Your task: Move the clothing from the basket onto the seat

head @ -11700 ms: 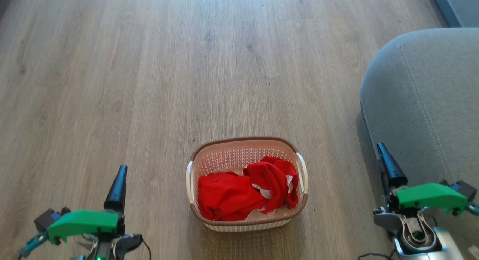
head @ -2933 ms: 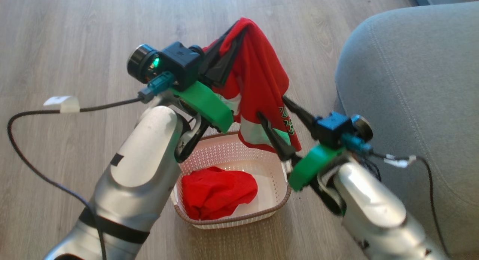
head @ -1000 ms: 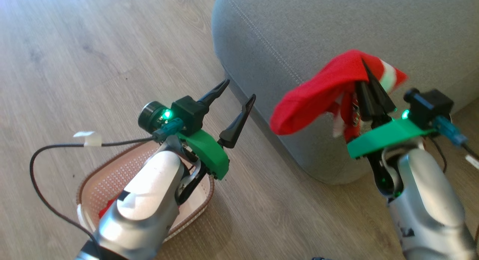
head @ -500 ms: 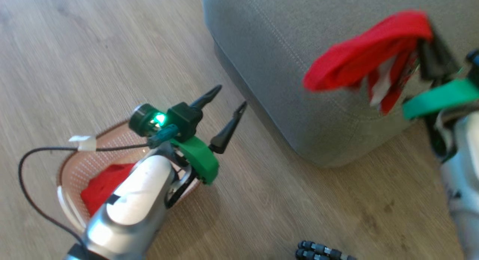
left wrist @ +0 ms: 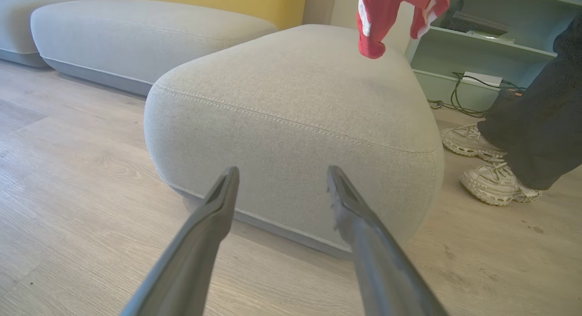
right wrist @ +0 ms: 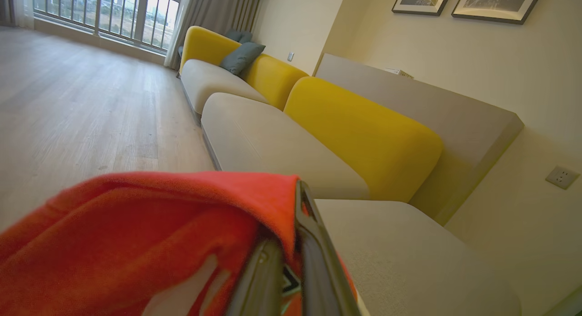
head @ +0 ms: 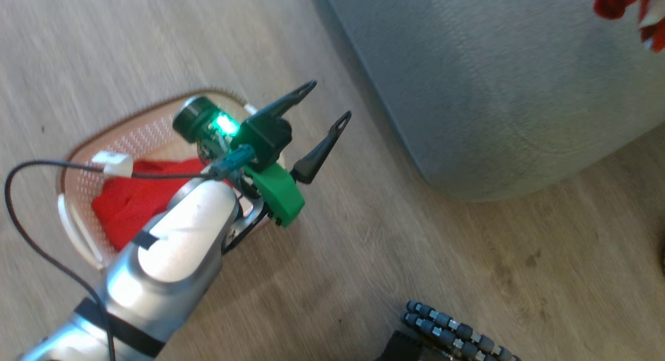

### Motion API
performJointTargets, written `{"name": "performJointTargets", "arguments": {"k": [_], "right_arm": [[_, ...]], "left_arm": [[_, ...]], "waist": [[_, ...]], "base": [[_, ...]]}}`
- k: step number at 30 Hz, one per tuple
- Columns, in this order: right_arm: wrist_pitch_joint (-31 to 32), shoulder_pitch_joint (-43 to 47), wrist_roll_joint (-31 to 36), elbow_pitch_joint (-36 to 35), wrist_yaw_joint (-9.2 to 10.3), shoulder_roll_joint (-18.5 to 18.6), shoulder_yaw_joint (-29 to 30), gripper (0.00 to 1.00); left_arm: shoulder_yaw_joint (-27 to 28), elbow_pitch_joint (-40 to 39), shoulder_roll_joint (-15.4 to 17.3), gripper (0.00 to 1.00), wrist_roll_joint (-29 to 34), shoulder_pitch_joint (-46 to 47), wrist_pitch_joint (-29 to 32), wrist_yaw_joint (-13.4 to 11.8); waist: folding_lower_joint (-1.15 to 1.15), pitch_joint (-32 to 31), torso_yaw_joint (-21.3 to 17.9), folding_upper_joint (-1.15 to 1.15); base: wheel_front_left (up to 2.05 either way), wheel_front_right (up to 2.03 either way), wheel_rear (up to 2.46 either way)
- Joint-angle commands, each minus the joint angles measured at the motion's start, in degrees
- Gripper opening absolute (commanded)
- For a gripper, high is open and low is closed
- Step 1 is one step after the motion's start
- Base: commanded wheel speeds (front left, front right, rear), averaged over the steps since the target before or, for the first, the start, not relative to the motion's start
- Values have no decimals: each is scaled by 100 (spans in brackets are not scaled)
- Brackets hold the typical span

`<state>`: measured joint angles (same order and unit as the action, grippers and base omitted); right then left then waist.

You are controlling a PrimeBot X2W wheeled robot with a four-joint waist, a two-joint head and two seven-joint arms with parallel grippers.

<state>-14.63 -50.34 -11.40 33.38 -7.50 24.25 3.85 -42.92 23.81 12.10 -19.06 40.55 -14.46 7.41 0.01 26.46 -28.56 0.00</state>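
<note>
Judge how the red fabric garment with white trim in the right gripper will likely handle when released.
Probably floppy: the red fabric garment with white trim drapes over the right gripper and hangs in loose folds above the grey upholstered seat cushion. Likely light: a narrow pinch carries it. It should crumple where dropped, not roll.

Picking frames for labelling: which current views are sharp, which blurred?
Head view: motion-smeared, grey fabric-upholstered seat and wooden floor soft. Left wrist view: crisp throughout. Right wrist view: background sharp, close red white-trimmed garment blurred.
</note>
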Motion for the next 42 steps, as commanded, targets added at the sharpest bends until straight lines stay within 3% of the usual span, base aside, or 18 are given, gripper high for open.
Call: {"name": "performJointTargets", "arguments": {"k": [1,13,21,29,31,32,35,42], "right_arm": [[-37,-256,46,-19,1,268,77,0],[-32,-1769,720,1374,1,946,1501,0],[30,-2265,1382,2121,1,1251,2831,0],[28,-2042,1682,2784,1,963,3604,0],[7,-1969,1659,2946,1,839,3656,91],[-6,-1919,1670,3004,1,770,3578,100],[-30,-1744,1575,3085,1,627,3292,100],[-35,-908,889,2433,1,550,2388,100]], "left_arm": [[82,-215,96,100,58,259,-54,8],[-467,-594,224,100,127,999,-54,8],[-688,-893,260,100,153,1251,-54,8],[-670,-890,404,100,129,1220,-53,-17],[-670,-870,424,100,123,1208,-53,-26],[-661,-854,433,100,114,1200,-53,-32],[-630,-818,423,100,72,1171,-53,-42],[-479,-781,283,100,8,1038,-53,-53]], "waist": [[-1,400,274,0],[-1,1601,965,0],[-1,2128,1327,0],[-1,2336,1358,0],[-1,2338,1338,0],[-1,2320,1320,0],[-1,2215,1288,0],[-1,1797,1300,0]], "base": [[0,0,0],[0,0,0],[0,0,0],[0,0,0],[0,0,0],[0,0,0],[0,0,0],[0,0,0]]}}
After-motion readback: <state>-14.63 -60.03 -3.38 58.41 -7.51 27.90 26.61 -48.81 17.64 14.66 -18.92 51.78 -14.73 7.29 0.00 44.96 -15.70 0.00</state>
